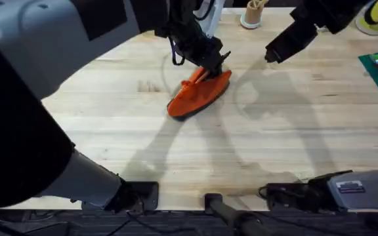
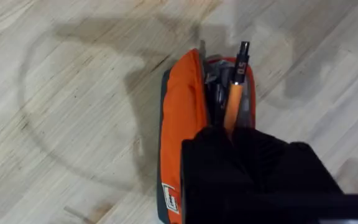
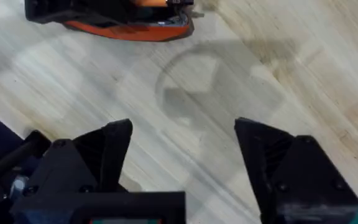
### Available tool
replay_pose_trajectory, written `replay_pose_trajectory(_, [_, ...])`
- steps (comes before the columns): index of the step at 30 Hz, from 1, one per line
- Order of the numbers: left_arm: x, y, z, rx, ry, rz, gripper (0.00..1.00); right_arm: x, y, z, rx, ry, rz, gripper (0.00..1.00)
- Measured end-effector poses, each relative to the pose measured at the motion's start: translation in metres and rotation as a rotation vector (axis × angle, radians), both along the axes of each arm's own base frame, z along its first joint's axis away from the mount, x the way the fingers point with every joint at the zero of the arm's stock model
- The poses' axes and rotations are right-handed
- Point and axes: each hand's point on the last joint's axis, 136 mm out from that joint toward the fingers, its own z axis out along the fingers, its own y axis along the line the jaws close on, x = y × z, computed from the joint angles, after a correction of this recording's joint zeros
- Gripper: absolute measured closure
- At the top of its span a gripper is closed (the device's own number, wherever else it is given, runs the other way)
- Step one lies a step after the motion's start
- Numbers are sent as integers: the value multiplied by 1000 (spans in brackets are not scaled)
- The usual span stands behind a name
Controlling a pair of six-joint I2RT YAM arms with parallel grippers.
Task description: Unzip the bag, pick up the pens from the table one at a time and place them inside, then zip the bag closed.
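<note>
Holding my left end effector pinched on the pen, tip angled into the unzipped bag mid-bench for release inside. Right end effector hovers spread nearby.

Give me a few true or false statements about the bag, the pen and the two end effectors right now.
1. The bag is unzipped. True.
2. The pen lies flat on the table. False: the left end effector holds it, angled into the bag's opening.
3. The right end effector is open and holds nothing. True.
4. The right end effector is pinching the bag. False: it hangs over bare table, apart from the bag.
5. The bag is blue all over. False: it is mostly orange.
</note>
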Motion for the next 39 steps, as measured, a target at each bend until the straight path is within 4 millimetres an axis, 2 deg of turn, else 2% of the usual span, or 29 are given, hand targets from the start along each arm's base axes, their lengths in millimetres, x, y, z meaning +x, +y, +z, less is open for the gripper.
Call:
replay_pose_trajectory(8, [-1, 1, -11, 1, 3, 0, 959, 0, 0, 0, 0, 0, 0, 5])
replay_pose_trajectory(28, [-3, 1, -16, 3, 7, -1, 942, 0, 0, 0, 0, 0, 0, 3])
replay_pose_trajectory(31, [-3, 1, -16, 3, 7, -1, 818, 0, 0, 0, 0, 0, 0, 3])
replay_pose_trajectory(33, [-3, 1, -16, 3, 7, -2, 772, 0, 0, 0, 0, 0, 0, 3])
replay_pose_trajectory(35, [-3, 1, -16, 2, 7, -3, 655, 0, 0, 0, 0, 0, 0, 3])
replay_pose_trajectory(38, [-4, 0, -16, 1, 8, -5, 176, 0, 0, 0, 0, 0, 0, 4])
replay_pose_trajectory(39, [-4, 0, -16, 0, 10, -2, 56, 0, 0, 0, 0, 0, 0, 4])
